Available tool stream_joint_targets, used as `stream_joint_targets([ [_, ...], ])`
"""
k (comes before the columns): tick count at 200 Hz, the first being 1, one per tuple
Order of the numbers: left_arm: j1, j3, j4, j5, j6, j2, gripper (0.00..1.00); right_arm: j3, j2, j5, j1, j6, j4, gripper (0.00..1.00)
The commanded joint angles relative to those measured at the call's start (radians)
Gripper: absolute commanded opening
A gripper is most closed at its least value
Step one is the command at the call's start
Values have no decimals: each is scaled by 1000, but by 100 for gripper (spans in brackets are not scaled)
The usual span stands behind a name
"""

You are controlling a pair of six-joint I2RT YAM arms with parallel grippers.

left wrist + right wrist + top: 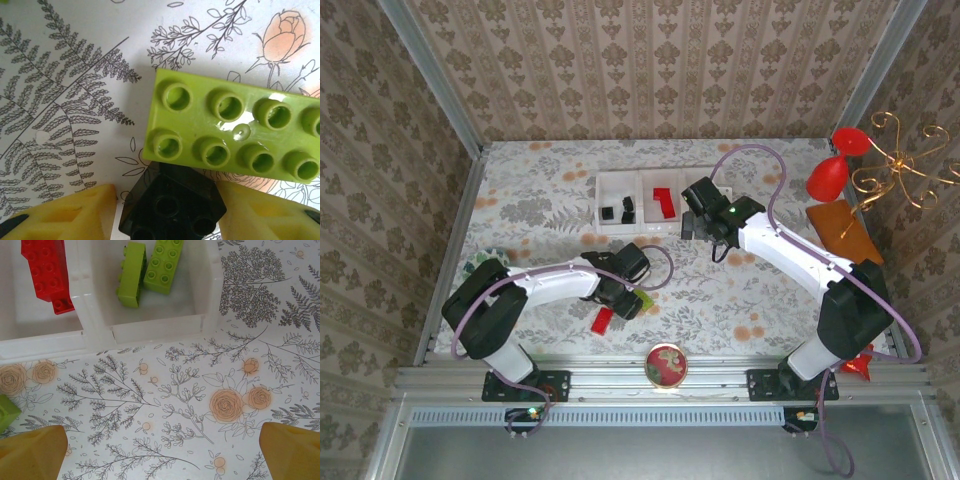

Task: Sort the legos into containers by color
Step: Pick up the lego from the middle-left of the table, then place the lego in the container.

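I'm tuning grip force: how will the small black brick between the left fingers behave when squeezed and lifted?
Probably stiff: the black brick looks like hard moulded plastic. Likely light, being smaller than the green brick beside it. It sits corner-on between the left gripper's yellow fingers, so it may twist when they close.

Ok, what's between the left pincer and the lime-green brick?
A black brick, flanked by the yellow fingers of the left pincer, right in front of the lime-green brick; the left wrist view shows it.
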Motion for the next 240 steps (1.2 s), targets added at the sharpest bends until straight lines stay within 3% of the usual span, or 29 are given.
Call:
stream_joint_targets([
  [1, -4, 25, 22, 17, 7, 32, 51, -5, -2, 22, -7, 20, 6, 100],
  [49, -4, 33, 25, 12, 4, 37, 45, -4, 7, 19, -7, 20, 9, 100],
  [64, -4, 32, 21, 8, 3, 36, 36, -4, 8, 18, -7, 20, 9, 100],
  [149, 8, 34, -5, -54, -38, -30, 25, -5, 5, 20, -7, 20, 8, 100],
  [195, 72, 42, -30, -96, -71, -147, 22, -13, -14, 22, -7, 22, 10, 100],
  [240, 197, 65, 39, -99, -108, -217, 20, -21, -24, 10, -7, 31, 22, 100],
])
